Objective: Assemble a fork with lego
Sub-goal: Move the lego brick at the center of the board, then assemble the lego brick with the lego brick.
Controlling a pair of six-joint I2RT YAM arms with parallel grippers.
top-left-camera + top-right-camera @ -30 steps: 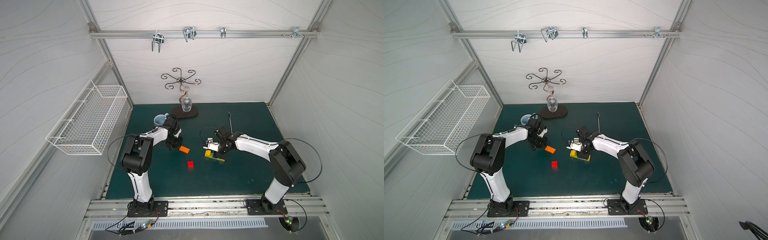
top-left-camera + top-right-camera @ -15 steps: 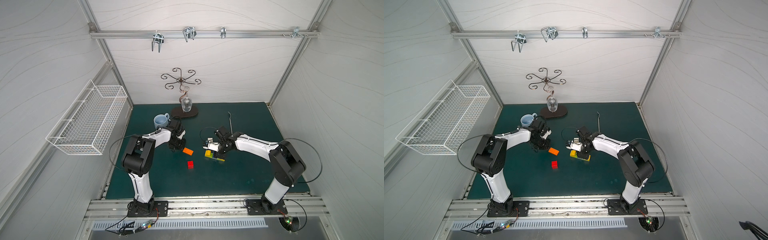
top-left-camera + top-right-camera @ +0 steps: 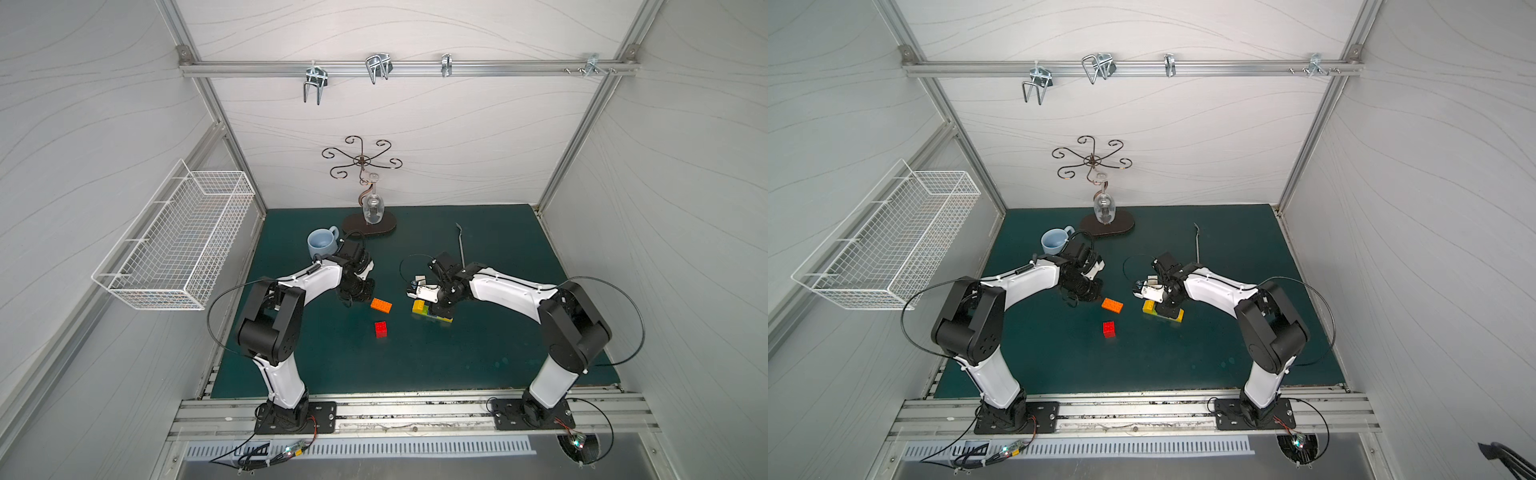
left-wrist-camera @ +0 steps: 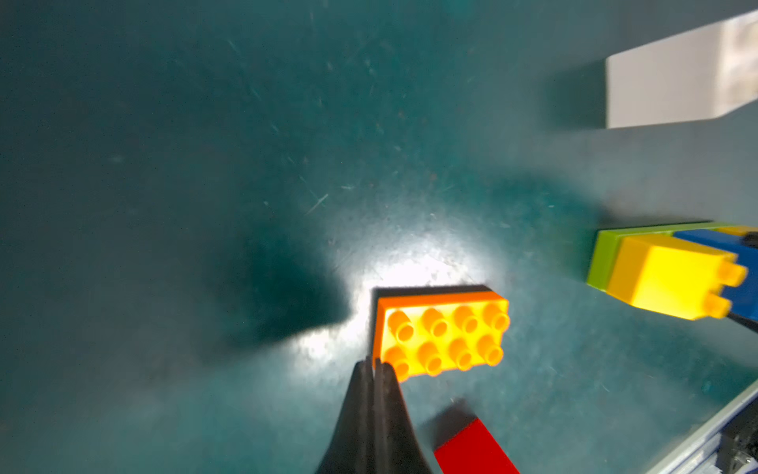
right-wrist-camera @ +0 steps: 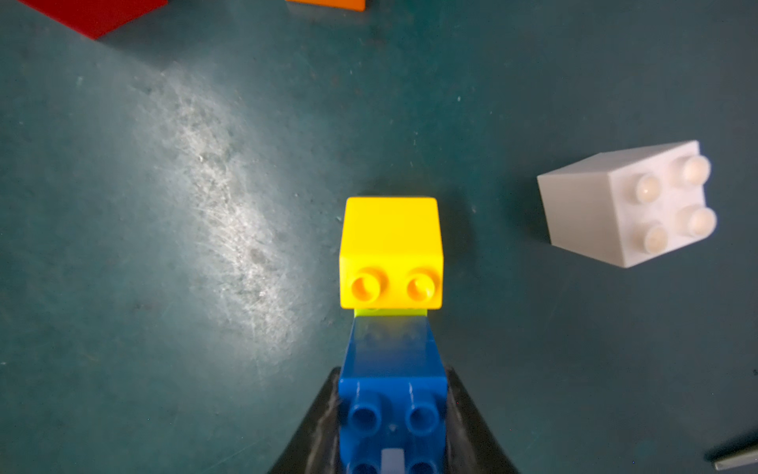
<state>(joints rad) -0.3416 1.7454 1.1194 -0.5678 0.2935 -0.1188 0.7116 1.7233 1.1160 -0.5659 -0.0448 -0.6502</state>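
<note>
My left jaws are pressed together with nothing between them. In the left wrist view their black tips sit at one corner of the orange eight-stud plastic brick (image 4: 441,332), so close that I cannot tell whether they touch it. That brick lies flat, studs up, near the middle of the dark green desk (image 3: 478,353). Closer to my bases lies the small red plastic brick (image 3: 380,329), alone and apart from everything else.

My right jaws are clamped on the blue plastic brick (image 5: 391,394), gripping it on two opposite sides. The blue brick sits on a lime green plastic brick (image 4: 605,254), and a yellow plastic brick (image 5: 391,246) stands just beside it on the same green base. Together they make the unfinished lego fork (image 3: 430,317), which rests on the desk under my right wrist, near the orange brick but not touching it. In both top views a second yellow brick (image 3: 1179,315) shows at the other end of the green base.

A white four-stud plastic brick (image 5: 623,205) lies on the desk, apart from the fork.

Toward the back wall, a pale blue ceramic mug (image 3: 320,243) stands just behind my left wrist, and a clear wine glass (image 3: 372,210) is at a dark metal stand (image 3: 361,160). A thin silver metal fork (image 3: 460,245) lies on the desk behind my right wrist.
</note>
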